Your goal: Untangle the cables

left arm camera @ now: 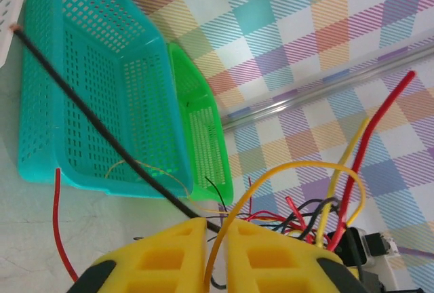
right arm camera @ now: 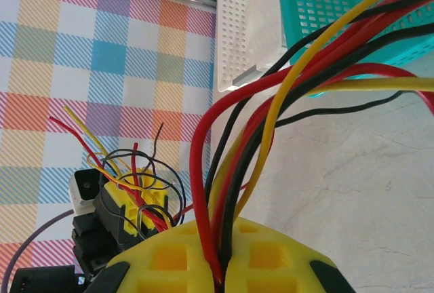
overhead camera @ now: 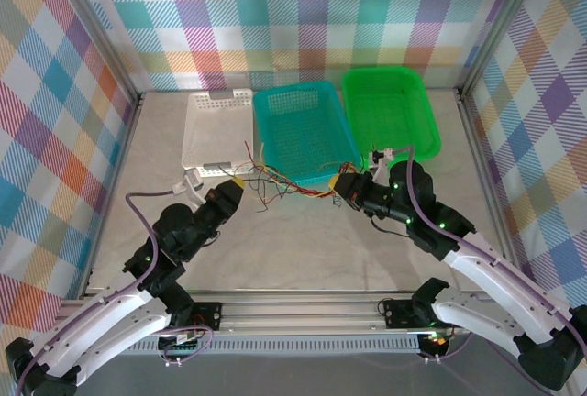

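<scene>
The cables [overhead camera: 284, 185] hang strung left to right above the table [overhead camera: 303, 249], before the teal basket [overhead camera: 293, 90] — left claw [overhead camera: 237, 183] pinched on one end, right claw [overhead camera: 337, 182] clamped on the other, equally near.

A pale marbled table [overhead camera: 303, 249] carries three perforated plastic baskets in a row at its far side. The teal basket [overhead camera: 303, 130] sits in the middle, with a white basket [overhead camera: 217, 130] close against its left and a green basket [overhead camera: 390, 121] close against its right (the cables [overhead camera: 275, 183] hang in front of the teal basket; whether their loose ends reach the surface cannot be told).
</scene>
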Robot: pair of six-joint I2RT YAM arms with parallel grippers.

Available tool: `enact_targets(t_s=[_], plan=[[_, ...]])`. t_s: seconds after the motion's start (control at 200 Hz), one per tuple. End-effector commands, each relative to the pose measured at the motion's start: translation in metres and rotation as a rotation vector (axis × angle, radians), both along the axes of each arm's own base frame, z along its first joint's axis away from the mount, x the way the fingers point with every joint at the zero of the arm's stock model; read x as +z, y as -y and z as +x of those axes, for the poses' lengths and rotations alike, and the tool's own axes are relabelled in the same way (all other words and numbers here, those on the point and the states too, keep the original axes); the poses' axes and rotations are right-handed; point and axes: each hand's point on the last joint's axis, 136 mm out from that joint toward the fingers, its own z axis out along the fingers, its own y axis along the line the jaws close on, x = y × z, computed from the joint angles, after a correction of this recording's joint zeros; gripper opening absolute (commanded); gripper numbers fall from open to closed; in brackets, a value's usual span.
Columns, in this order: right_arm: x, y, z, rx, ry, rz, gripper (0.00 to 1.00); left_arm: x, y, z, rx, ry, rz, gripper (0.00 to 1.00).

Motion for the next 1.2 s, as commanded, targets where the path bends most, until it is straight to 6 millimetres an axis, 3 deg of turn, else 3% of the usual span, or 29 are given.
enact_targets(t_s=[0.0, 0.075, 0.45, 0.9, 1.195], plan=[[0.004, 0.003, 0.001, -0.009, 0.035, 0.015, 0.00, 0.016, -0.003, -0.003, 0.007, 0.029, -0.004, 0.06], [-0.002, 0.006, 0.002, -0.024, 0.033, -0.011, 0.00, 0.017, -0.004, -0.004, 0.007, 0.029, -0.004, 0.00], [-0.052, 0.028, 0.011, -0.086, 0.021, -0.261, 0.00, 0.037, -0.004, -0.007, -0.010, 0.059, 0.048, 0.00], [-0.123, 0.019, 0.024, -0.034, -0.087, -0.441, 0.00, 0.054, 0.016, 0.003, -0.070, 0.010, 0.207, 0.00], [-0.144, 0.020, 0.025, -0.027, -0.123, -0.469, 0.17, 0.047, 0.026, 0.006, -0.112, -0.025, 0.249, 0.00]])
